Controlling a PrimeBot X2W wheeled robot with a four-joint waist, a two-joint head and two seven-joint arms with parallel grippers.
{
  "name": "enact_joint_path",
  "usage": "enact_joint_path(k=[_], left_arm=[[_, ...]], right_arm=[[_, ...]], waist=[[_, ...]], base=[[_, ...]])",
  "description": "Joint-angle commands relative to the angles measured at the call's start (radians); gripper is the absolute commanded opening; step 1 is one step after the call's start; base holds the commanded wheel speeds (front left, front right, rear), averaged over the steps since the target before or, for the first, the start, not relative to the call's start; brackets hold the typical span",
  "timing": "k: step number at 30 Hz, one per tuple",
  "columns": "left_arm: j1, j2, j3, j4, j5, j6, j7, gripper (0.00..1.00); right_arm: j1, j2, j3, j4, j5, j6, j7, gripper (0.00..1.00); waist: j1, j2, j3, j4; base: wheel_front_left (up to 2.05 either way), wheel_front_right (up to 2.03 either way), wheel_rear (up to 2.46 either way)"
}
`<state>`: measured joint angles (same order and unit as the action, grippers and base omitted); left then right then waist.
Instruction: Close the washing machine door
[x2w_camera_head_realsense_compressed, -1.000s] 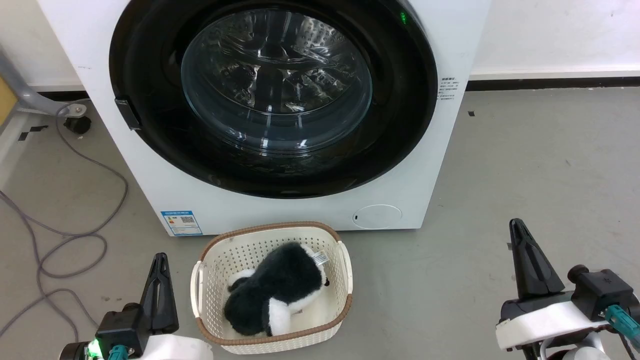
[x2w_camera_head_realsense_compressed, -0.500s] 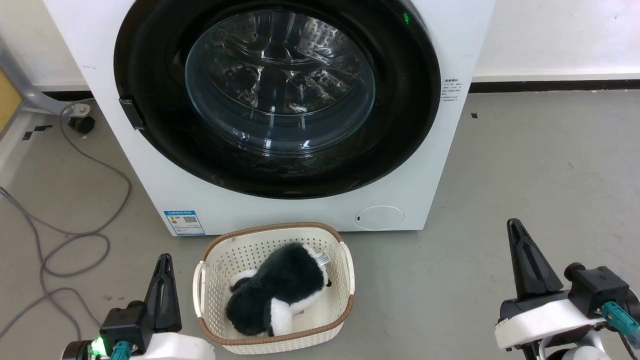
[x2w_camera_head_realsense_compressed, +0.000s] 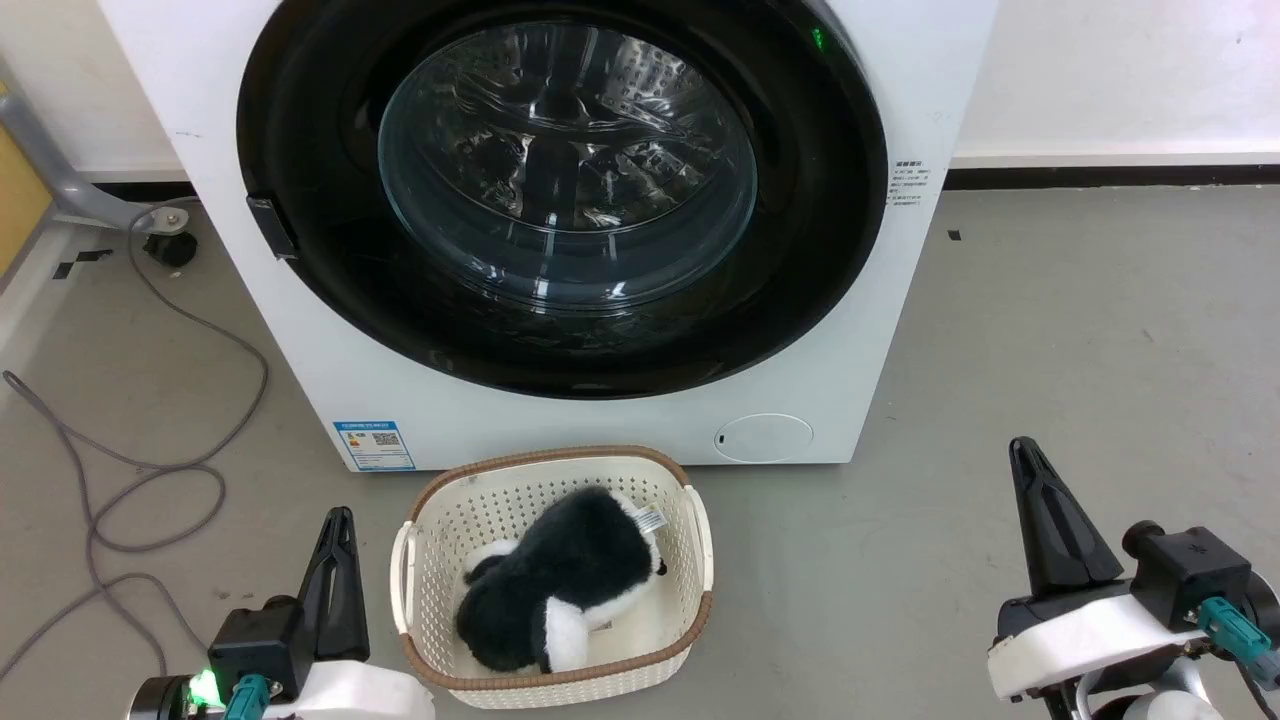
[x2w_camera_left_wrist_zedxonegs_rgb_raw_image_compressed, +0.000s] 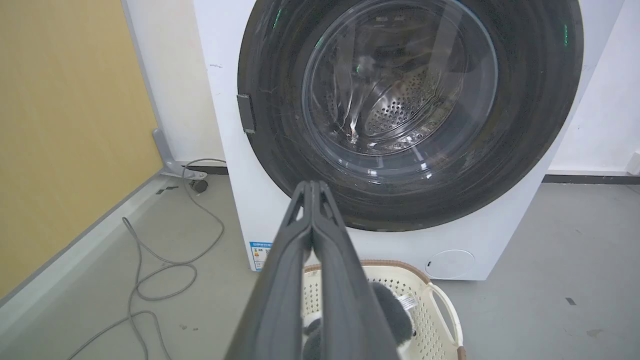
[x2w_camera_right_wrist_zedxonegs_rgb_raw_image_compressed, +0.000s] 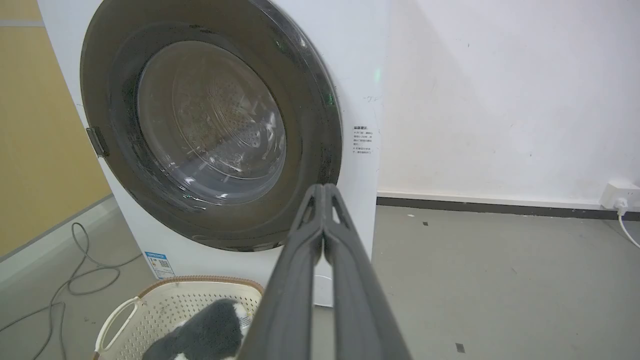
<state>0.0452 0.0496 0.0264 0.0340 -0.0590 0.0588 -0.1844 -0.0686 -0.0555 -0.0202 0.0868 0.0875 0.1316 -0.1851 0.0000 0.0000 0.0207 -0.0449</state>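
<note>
Nearest, at 7 and 5 o'clock, the left gripper (x2w_camera_head_realsense_compressed: 338, 525) and right gripper (x2w_camera_head_realsense_compressed: 1022, 455) sit low, fingers pressed together on nothing; the basket (x2w_camera_head_realsense_compressed: 425, 600) lies at 6; beyond, at 12, the door (x2w_camera_head_realsense_compressed: 800, 260) sits flush on the machine (x2w_camera_head_realsense_compressed: 330, 400), unchanged save a slight camera drift, so closing looks done.

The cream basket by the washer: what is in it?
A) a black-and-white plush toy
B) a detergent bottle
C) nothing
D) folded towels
A: a fluffy black-and-white plush toy lies inside the cream basket.
</note>
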Motion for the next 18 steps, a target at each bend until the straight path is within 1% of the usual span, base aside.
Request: enact_joint_path(k=[1,18], left_arm=[[-0.011,0.0,0.0,-0.005,0.009,-0.003,0.006,0.0],[-0.018,0.0,-0.006,-0.011,0.018,-0.014,0.04,0.0]], right_arm=[[0.02,0.002,0.002,-0.008,-0.006,0.0,0.006,0.0],[0.029,0.002,0.005,-0.024,-0.022,0.0,0.041,0.0]], waist=[[0.0,0.0,0.0,0.001],[0.0,0.0,-0.004,0.009]], base=[[0.0,0.0,0.0],[0.0,0.0,0.0]])
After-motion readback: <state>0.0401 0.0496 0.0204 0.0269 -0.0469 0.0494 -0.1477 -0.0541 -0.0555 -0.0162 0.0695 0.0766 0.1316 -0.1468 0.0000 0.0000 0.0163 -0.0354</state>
